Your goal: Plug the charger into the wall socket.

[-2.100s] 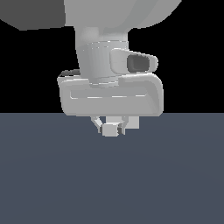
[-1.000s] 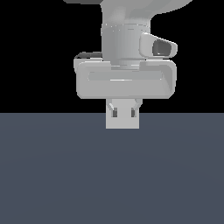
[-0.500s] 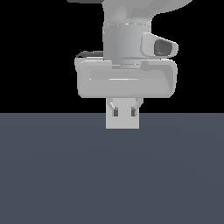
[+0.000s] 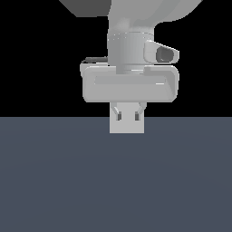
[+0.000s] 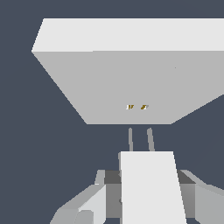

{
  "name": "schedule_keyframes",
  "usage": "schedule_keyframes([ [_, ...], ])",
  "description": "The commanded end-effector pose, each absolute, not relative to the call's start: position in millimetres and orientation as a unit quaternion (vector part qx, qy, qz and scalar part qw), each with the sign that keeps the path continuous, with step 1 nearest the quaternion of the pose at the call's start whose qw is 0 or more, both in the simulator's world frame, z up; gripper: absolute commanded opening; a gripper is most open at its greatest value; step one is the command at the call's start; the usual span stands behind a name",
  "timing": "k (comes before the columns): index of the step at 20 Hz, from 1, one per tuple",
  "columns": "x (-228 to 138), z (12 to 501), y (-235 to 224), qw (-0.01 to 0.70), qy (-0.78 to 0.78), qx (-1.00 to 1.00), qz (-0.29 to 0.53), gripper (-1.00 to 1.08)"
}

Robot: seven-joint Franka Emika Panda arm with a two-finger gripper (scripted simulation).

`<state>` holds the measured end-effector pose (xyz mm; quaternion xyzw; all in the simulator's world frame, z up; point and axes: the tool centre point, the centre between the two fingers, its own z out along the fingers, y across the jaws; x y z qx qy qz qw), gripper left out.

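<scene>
My gripper [image 5: 151,194] is shut on the charger [image 5: 151,183], an off-white block held between the grey fingers [image 5: 89,203]. Its two thin prongs [image 5: 140,139] point at the wall socket [image 5: 131,78], a light-grey square panel with two small orange-brown holes [image 5: 136,106]. The prongs roughly line up with the holes, and a gap shows between their tips and the panel. In the exterior view the gripper [image 4: 127,115] hangs straight down in front of the wall socket [image 4: 127,128]. There the charger cannot be told apart from the panel.
A dark blue-grey floor [image 4: 116,181] lies under everything, with a black background above it. The arm's wide grey hand [image 4: 130,84] and its wrist camera [image 4: 162,54] fill the upper middle of the exterior view.
Since about two seconds ago the hand has shifted to the exterior view's right and now stands in front of the panel. Over the last second it has barely moved.
</scene>
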<state>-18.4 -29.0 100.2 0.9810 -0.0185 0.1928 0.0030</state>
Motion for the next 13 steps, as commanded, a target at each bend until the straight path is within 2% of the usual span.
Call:
schedule_keyframes([
  [1, -9, 100, -29, 0.003, -0.019, 0.981, 0.193, -1.00],
  [7, 11, 100, -30, 0.003, -0.019, 0.981, 0.193, -1.00],
  [13, 16, 100, -30, 0.003, -0.018, 0.981, 0.193, -1.00],
])
